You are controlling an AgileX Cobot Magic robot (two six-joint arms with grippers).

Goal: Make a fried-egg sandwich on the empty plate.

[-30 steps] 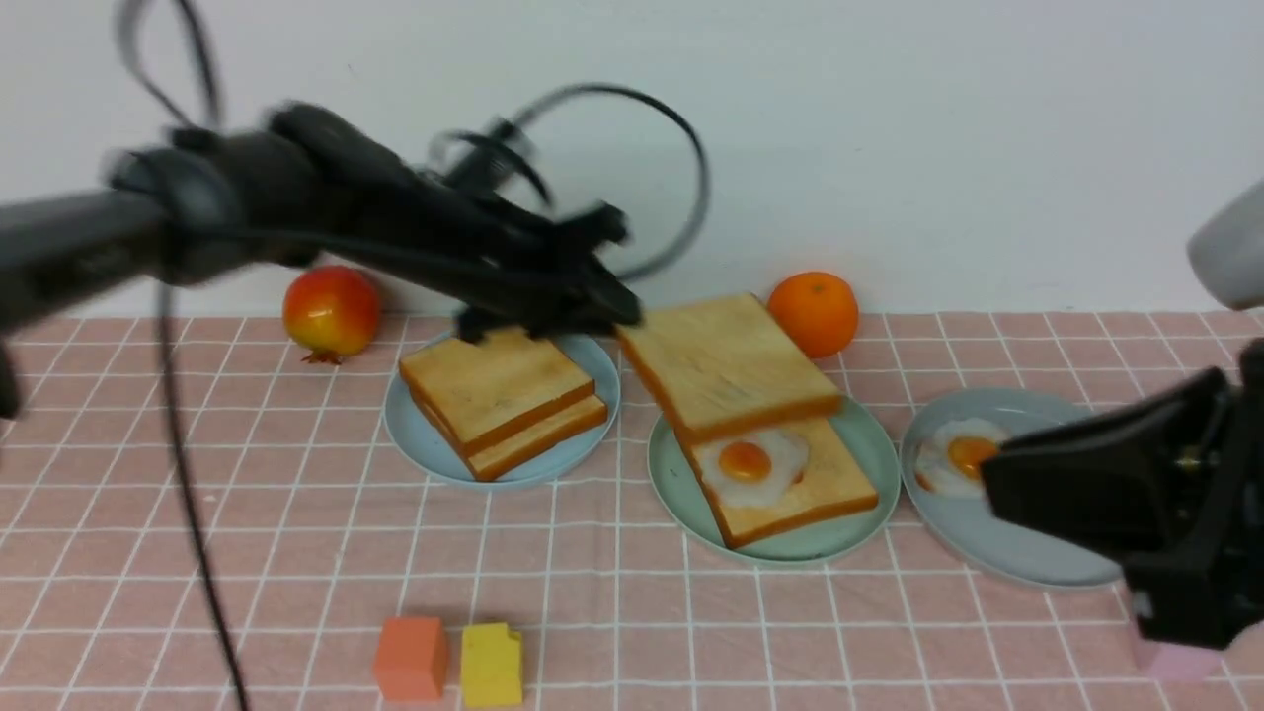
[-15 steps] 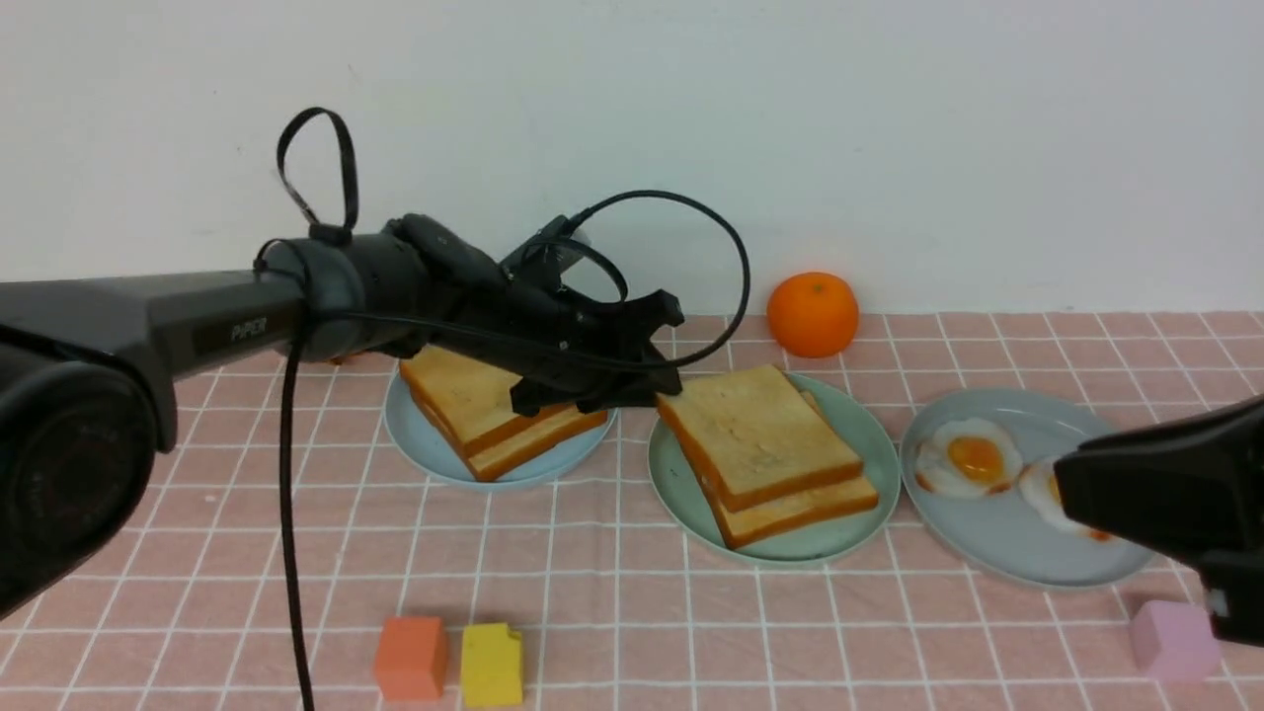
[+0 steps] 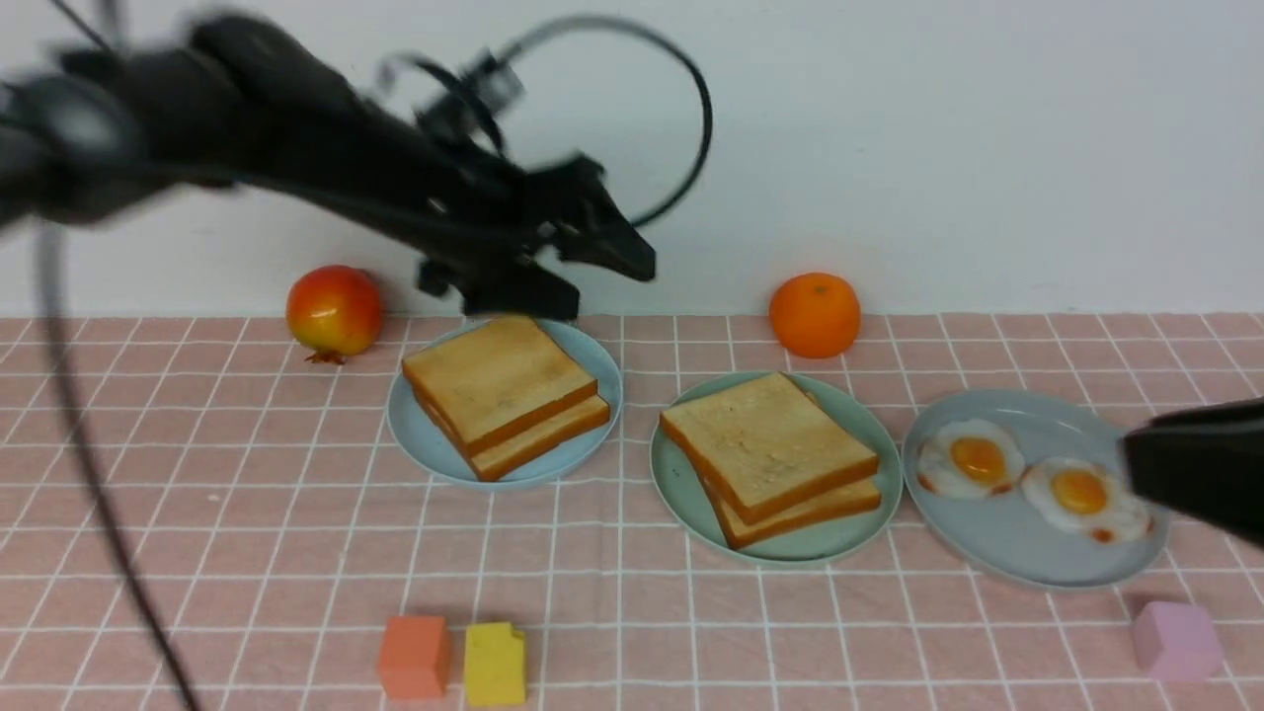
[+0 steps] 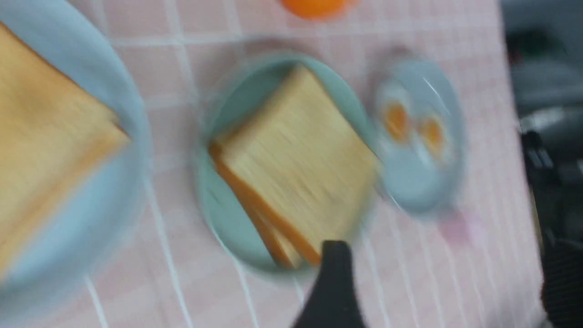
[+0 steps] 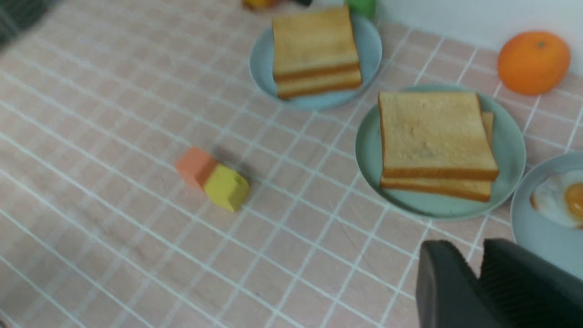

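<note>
The fried-egg sandwich [image 3: 765, 444] lies on the mint-green plate [image 3: 673, 486]: two toast slices stacked, the upper one turned a little, with the egg hidden between them. It also shows as the sandwich [image 4: 296, 159] and the sandwich [image 5: 435, 134] in the wrist views. My left gripper [image 3: 592, 281] hangs blurred, high above the pale blue plate, up and left of the sandwich. The left gripper [image 4: 446, 291] is wide open and empty. My right gripper [image 3: 1136, 459] hovers over the egg plate's right side. The right gripper [image 5: 471, 248] has its jaws a narrow gap apart, with nothing between them.
A pale blue plate [image 3: 415, 434] holds two stacked toast slices. A grey-blue plate [image 3: 987, 553] holds two fried eggs. An orange [image 3: 814, 314] and a red fruit [image 3: 334, 309] stand by the wall. Orange [image 3: 415, 657], yellow [image 3: 494, 664] and pink [image 3: 1175, 640] blocks lie near the front.
My left gripper laid the top toast slice over the egg, opened and rose up to the left. My right gripper drew back to the right, uncovering the second egg on its plate.
</note>
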